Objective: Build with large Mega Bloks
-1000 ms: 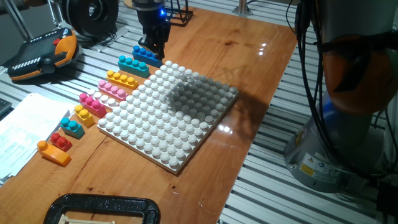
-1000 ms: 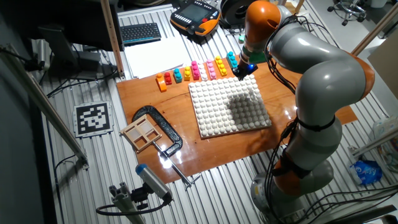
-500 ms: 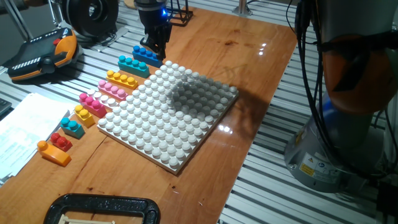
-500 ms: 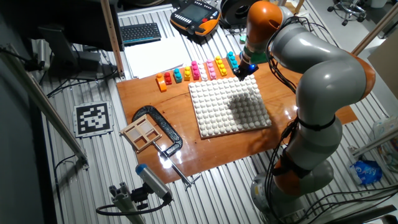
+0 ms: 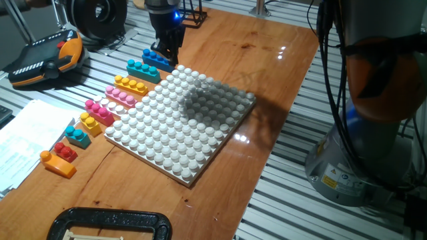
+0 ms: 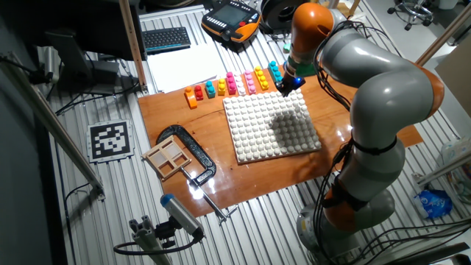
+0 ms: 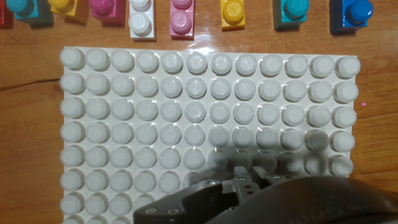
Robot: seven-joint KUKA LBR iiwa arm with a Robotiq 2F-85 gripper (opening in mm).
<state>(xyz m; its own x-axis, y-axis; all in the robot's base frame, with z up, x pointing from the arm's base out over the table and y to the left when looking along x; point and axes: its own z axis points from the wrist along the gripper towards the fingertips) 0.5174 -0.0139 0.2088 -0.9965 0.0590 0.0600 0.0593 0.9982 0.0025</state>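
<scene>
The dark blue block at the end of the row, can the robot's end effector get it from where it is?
Probably yes. The end effector hangs high above the white baseplate, and nothing sits on top of the dark blue block. Its neighbour, the teal block, lies apart, leaving room around it. The fingers are nearly closed.

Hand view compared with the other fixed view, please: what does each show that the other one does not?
Only the hand view shows the baseplate studs close up. Only the other fixed view shows the whole arm, the black clamp and the keyboard. Both show the baseplate with the coloured bricks along one edge.
</scene>
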